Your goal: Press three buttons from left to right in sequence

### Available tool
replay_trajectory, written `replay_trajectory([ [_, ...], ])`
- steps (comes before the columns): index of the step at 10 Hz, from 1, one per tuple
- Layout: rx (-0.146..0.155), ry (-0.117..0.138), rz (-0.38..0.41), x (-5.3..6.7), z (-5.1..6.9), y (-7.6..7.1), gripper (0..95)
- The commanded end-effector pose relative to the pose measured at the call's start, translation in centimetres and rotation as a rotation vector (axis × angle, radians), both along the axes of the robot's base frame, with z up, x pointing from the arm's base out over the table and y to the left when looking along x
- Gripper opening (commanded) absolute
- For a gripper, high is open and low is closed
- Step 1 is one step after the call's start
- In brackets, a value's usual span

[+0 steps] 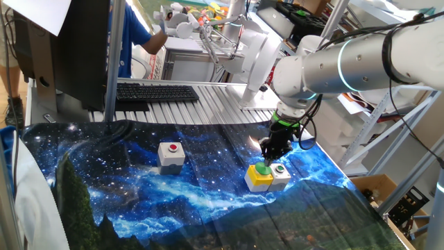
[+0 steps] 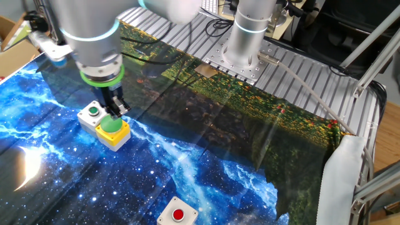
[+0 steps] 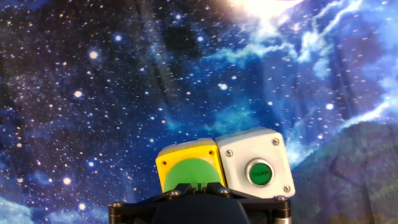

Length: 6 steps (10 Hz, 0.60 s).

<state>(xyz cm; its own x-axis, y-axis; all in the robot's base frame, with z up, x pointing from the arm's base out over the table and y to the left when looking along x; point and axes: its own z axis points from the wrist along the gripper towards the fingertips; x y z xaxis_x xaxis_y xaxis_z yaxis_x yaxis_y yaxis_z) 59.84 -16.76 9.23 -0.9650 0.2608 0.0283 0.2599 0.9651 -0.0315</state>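
here the gripper [image 2: 116,112] sits over the yellow box's green dome [image 2: 111,124]; finger state unclear, no legible writing.

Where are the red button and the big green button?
red button [image 1: 171,147], one fixed view, on its red cap.
big green button [image 2: 112,124], the other fixed view, on its green dome.

Two fixed views face the bench [image 1: 208,208] from opposite sides. The hand view looks down close; all share the yellow box [image 3: 186,163]
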Motion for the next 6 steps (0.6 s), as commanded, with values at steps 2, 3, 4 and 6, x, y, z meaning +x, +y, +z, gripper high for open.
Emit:
replay_trajectory([
  [2, -0.003, -0.013, -0.001, 0.4, -1.2, 0.3, 0.0],
  [3, -0.010, -0.022, -0.001, 0.5, -1.6, 0.4, 0.0],
  [4, -0.047, -0.013, 0.013, 0.6, -2.0, 0.5, 0.0],
  [6, -0.050, 0.026, 0.004, 0.1, 0.7, 0.7, 0.0],
])
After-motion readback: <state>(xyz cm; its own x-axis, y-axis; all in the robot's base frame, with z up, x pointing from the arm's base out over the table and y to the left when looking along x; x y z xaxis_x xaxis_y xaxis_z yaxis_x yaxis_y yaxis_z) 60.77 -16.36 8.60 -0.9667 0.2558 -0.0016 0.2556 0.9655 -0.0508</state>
